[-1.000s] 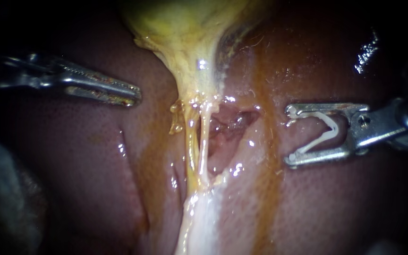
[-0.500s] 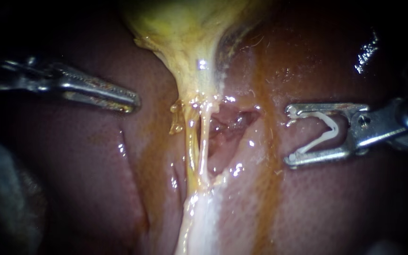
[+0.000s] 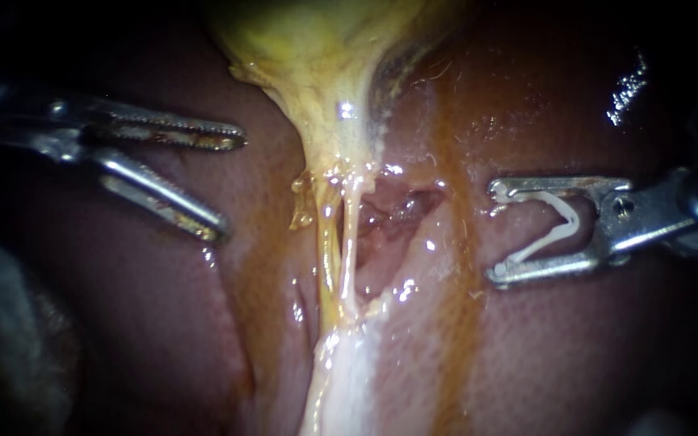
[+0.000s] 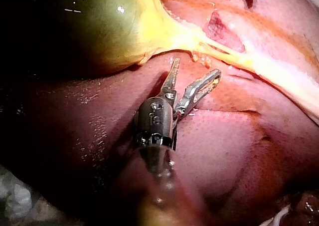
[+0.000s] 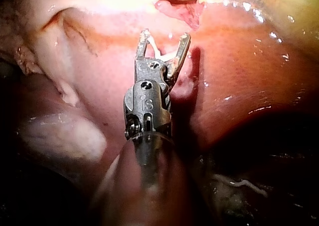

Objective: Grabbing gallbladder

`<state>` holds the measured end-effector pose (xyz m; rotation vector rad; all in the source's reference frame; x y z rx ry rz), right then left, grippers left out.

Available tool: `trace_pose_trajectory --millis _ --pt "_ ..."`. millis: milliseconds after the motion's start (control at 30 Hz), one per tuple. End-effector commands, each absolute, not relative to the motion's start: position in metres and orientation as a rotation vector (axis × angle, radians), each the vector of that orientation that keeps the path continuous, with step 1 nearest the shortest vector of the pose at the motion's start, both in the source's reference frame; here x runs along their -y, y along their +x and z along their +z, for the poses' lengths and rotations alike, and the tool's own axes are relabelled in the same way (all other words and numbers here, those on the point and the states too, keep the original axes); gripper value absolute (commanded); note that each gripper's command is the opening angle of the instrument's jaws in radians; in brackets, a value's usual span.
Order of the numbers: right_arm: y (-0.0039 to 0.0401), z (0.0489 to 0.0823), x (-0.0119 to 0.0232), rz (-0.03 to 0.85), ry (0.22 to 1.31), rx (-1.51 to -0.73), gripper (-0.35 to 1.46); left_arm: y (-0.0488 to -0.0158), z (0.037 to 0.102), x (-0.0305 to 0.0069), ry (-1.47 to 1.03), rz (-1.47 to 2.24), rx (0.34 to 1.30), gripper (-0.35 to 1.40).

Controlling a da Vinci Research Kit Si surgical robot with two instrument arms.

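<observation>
The yellow-green gallbladder (image 3: 317,48) fills the upper middle of the endoscope view and narrows into pale tubes (image 3: 341,250) that run down over the liver (image 3: 147,323). My left instrument (image 3: 230,184) comes in from the left, jaws open, just left of the gallbladder's neck and touching nothing. In the left wrist view its open jaws (image 4: 197,71) sit just short of the gallbladder (image 4: 99,31). My right instrument (image 3: 494,232) lies to the right of the tubes, its wide jaws holding a white V-shaped clip (image 3: 555,230). In the right wrist view the right instrument (image 5: 165,36) carries the clip (image 5: 154,47).
A raw red opening (image 3: 389,210) lies in the tissue between the tubes and the right instrument. An orange-stained band (image 3: 454,323) runs down the liver. Pale fatty tissue (image 5: 60,136) lies beside the right instrument's shaft.
The left instrument's jaws have opened wide, the upper one rising and the lower one dropping. The right instrument and its clip have stayed still.
</observation>
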<state>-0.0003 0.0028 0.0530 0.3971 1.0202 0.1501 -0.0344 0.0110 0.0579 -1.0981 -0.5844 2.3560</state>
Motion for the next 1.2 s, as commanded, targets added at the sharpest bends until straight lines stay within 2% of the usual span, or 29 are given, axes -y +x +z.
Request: trace_pose_trajectory --millis 33,333,867,1133,1200 --pt "-0.0002 0.0531 -0.0029 0.151 0.397 -1.020 0.50 -0.0348 0.0581 -0.0110 -1.095 2.355 0.584 0.59" --pt "-0.0002 0.0531 -0.0028 0.151 0.397 -1.020 0.50 -0.0376 0.0606 -0.0106 -1.096 2.355 0.574 0.54" --pt "-0.0002 0.0530 -0.0028 0.151 0.397 -1.020 0.50 -0.0388 0.0625 -0.0101 -1.096 2.359 0.565 0.46" --pt "-0.0001 0.0530 -0.0028 0.151 0.397 -1.020 0.50 -0.0390 0.0625 -0.0102 -1.096 2.359 0.564 0.29" --pt "-0.0001 0.0530 -0.0028 0.151 0.397 -1.020 0.50 -0.0390 0.0625 -0.0102 -1.096 2.359 0.564 0.17"
